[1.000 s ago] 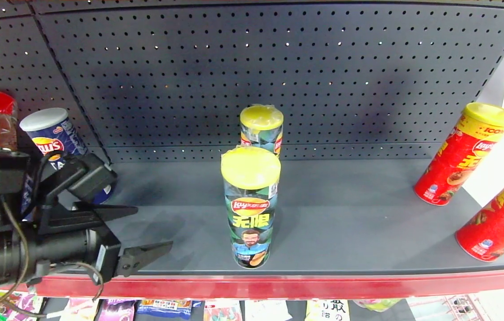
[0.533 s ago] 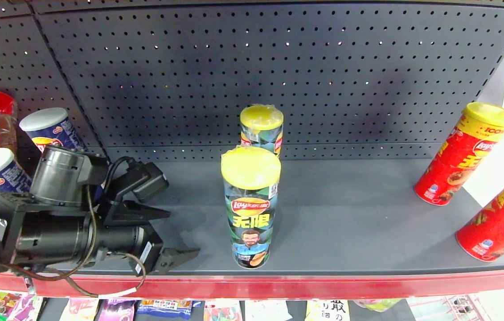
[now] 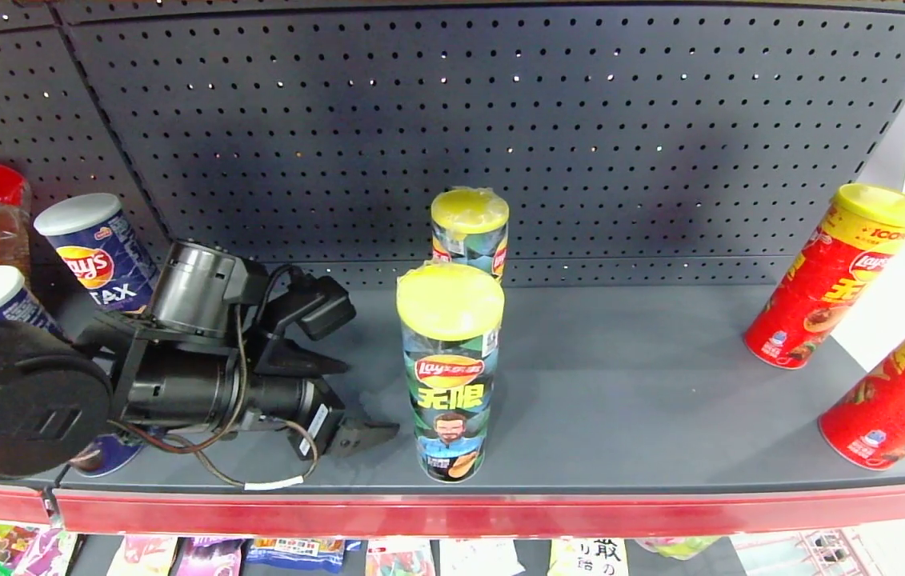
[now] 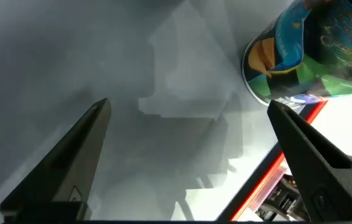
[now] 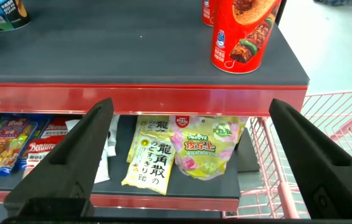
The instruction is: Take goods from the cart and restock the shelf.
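Two green chip cans with yellow lids stand mid-shelf, the front can point(image 3: 450, 376) near the red edge and the rear can point(image 3: 470, 228) by the pegboard. My left gripper point(image 3: 368, 400) lies low over the shelf point(image 3: 620, 384), open and holding nothing, just left of the front can. In the left wrist view the left gripper point(image 4: 188, 109) has its fingers spread over bare shelf, with the front can's base point(image 4: 300, 62) beyond one fingertip. My right gripper point(image 5: 191, 107) is open and holds nothing, in front of the shelf's red edge point(image 5: 138, 96).
Blue chip cans point(image 3: 96, 248) stand at the shelf's left, behind my left arm. Red chip cans point(image 3: 832, 276) stand at the right end, one also near the edge point(image 5: 241, 34). Snack bags point(image 5: 204, 152) lie on the lower shelf. A pink cart point(image 5: 325, 155) stands to the right.
My left arm has moved right along the shelf, bringing its open gripper close to the front green can. The cans have not moved.
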